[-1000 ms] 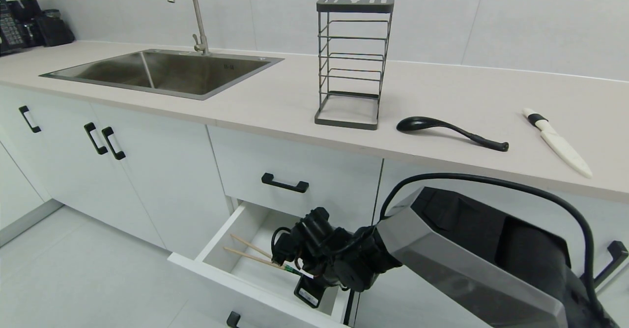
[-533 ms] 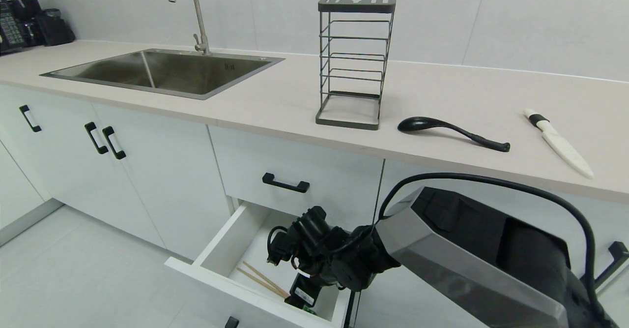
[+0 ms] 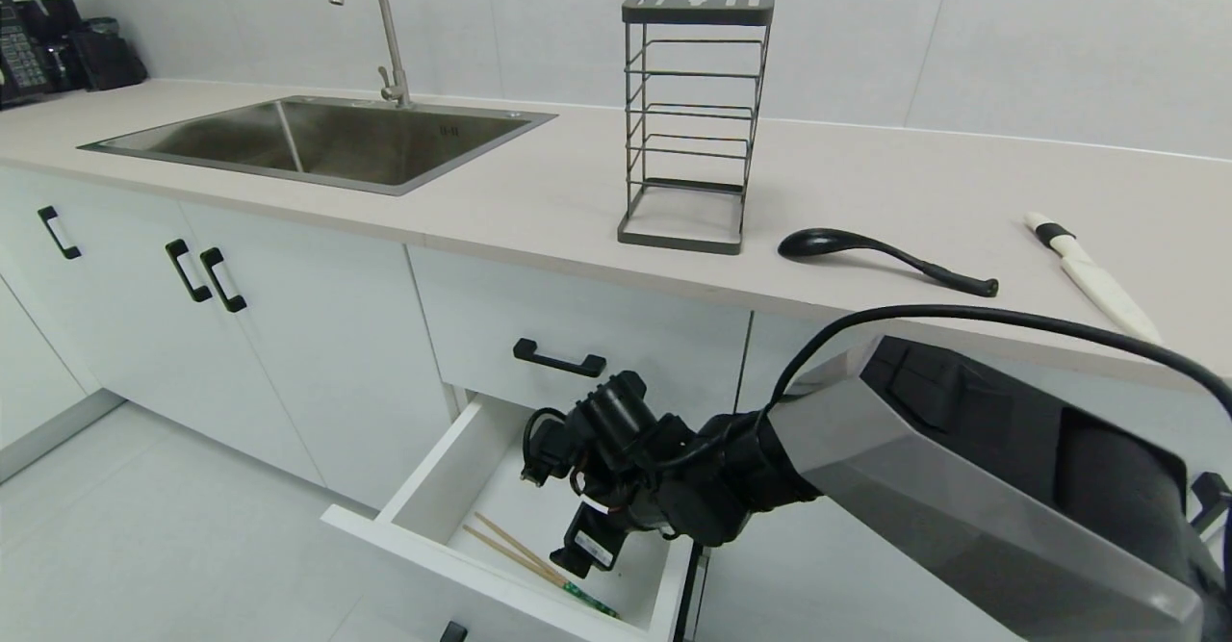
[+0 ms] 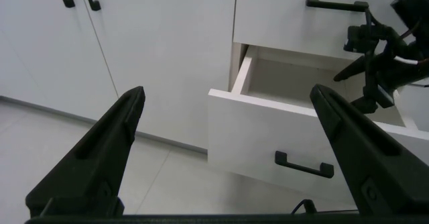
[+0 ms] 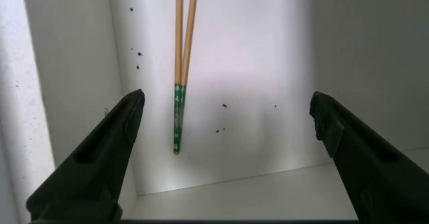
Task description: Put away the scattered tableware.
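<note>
**Chopsticks in open drawer; ladle and knife on counter**

The right gripper point(image 3: 577, 553) point(image 5: 221, 157) hangs inside the open drawer point(image 3: 423, 546) point(image 4: 295, 117), its jaws spread wide and holding nothing. The chopsticks point(image 3: 529, 560) point(image 5: 181, 63) lie side by side on the drawer floor directly below it, green ends near the front wall, clear of both fingers. The left gripper point(image 4: 228, 157) is also wide open and empty, low and facing the drawer front. On the counter point(image 3: 539, 190), a black ladle point(image 3: 881, 255) lies just beside the wire rack point(image 3: 693, 113). A white knife point(image 3: 1092, 281) lies farther right.
</note>
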Controlling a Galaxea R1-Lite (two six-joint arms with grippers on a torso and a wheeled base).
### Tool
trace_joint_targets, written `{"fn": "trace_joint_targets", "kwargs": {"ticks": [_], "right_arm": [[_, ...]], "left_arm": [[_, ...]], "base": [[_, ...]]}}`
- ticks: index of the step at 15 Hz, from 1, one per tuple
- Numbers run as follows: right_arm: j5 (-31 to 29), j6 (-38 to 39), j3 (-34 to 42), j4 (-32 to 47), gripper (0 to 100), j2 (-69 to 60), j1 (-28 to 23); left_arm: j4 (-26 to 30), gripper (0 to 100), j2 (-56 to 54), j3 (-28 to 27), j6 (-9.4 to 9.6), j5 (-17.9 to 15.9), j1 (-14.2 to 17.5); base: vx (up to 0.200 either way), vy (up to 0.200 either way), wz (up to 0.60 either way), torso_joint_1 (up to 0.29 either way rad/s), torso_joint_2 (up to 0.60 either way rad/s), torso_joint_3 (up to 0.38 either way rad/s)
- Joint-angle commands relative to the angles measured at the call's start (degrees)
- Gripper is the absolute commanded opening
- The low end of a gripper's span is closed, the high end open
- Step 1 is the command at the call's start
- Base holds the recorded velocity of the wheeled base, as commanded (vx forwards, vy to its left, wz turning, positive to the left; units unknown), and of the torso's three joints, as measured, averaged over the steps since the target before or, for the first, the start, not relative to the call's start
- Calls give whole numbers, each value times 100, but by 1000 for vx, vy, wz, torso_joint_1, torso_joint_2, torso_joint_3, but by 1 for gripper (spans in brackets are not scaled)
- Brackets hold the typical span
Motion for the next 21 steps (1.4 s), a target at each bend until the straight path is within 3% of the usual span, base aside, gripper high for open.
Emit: {"fn": "trace_joint_targets", "kwargs": {"ticks": [1,14,19,21], "right_arm": [[-5,-3,21,2,100,-199,2],[153,41,847,-86,100,-1992,274],[496,85,1454,-569,100,-2598,406],[513,129,1911,-1211,100,-2827,389]], "left_arm": [[-1,100,7,0,-2,1,0],[-1,100,7,0,-2,1,0],[-1,100,7,0,-2,1,9],[-1,100,7,0,-2,1,0]], "base": [[0,0,0,0,0,0],[0,0,0,0,0,0],[0,0,0,0,0,0],[0,0,0,0,0,0]]}}
